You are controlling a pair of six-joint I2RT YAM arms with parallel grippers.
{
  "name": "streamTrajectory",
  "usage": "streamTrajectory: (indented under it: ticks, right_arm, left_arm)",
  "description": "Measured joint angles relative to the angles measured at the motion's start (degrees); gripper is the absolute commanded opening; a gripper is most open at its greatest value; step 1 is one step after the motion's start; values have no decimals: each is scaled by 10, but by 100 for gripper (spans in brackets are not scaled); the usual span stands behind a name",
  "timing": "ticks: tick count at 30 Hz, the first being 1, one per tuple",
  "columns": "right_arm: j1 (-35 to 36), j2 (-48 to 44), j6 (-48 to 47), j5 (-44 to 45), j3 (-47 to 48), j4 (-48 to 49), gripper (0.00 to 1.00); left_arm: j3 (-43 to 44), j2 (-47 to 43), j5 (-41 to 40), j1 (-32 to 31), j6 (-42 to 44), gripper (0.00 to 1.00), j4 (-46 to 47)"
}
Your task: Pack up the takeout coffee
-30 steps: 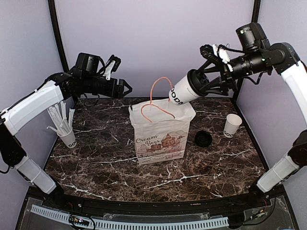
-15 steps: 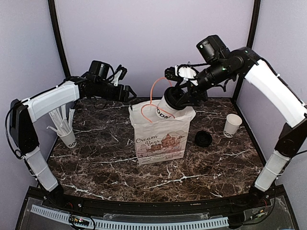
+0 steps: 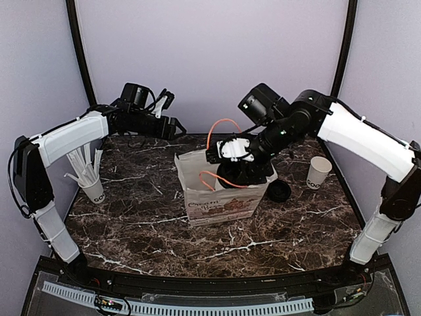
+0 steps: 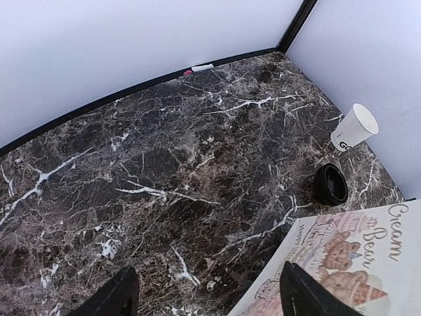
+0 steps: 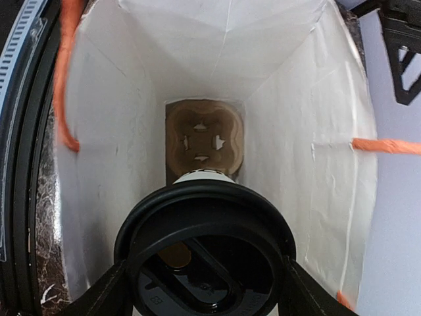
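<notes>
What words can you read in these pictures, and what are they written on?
"Cream Bear": on the paper bag, beside bear drawings.
"GOO", the rest turned out of sight: on the white cup on the right.
"GOO", cut off the same way: on the cup with straws.
Tiny raised marks on the lid of the takeout coffee: too blurred to read.

1 paper bag (image 3: 220,201), 1 lidded cup (image 5: 207,253), 1 plain cup (image 3: 320,172), 1 cup w/ straws (image 3: 94,191), 1 loose lid (image 3: 279,191)

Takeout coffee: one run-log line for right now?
right jaws: gripping takeout coffee | coffee: inside paper bag, over cardboard carrier | left jaws: open, empty
</notes>
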Motion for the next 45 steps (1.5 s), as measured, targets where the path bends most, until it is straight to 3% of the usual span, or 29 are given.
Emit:
streamTrajectory:
  ticks: [6,16,23,32,45]
  right_arm:
    - [61,-42,-27,59,-71,-4,53]
    - [110,-139,-89,132,-190,17,51]
    - [129,-161,-127,170,-274,52,50]
    - [144,-188,-176,229,-340,140,49]
    - [144,-171,-195,271,-394,241,48]
  left_arm:
    - [-1,19,39,0,5,72,7]
    - [-82,73,167,-9,-51,64,121]
    - [-85,119,179,-56,-71,56,160]
    - [-85,187,209,-103,-98,54,207]
    - [-89,215,245,-107,-119,51,260]
